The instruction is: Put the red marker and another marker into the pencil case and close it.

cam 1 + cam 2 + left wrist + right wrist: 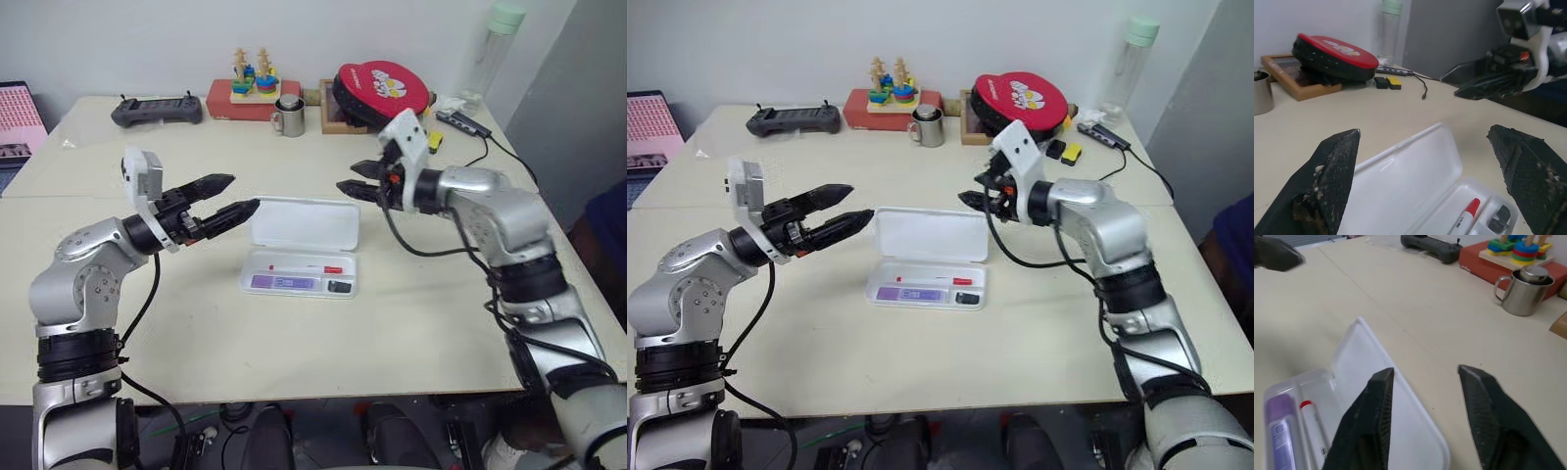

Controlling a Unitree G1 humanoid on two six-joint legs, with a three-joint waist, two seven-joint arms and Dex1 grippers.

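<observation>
The pencil case [304, 225] lies open in the middle of the table, its lid folded back flat behind the tray. In the tray, the red marker [306, 266] lies along the far side and the purple marker [282, 282] along the near side, beside a small black piece [339, 287]. My left gripper [233, 196] hovers open just left of the lid, pointing toward it. My right gripper [348, 178] hangs above the lid's right end. Its fingers [1383, 382] stand apart with nothing between them.
Along the table's back edge stand a black controller [157, 110], a red box with stacking toys [253, 88], a steel mug [289, 116], a red round pouch [382, 88] on a wooden tray, and a bottle [495, 49]. A cabled hub [465, 122] lies at the right.
</observation>
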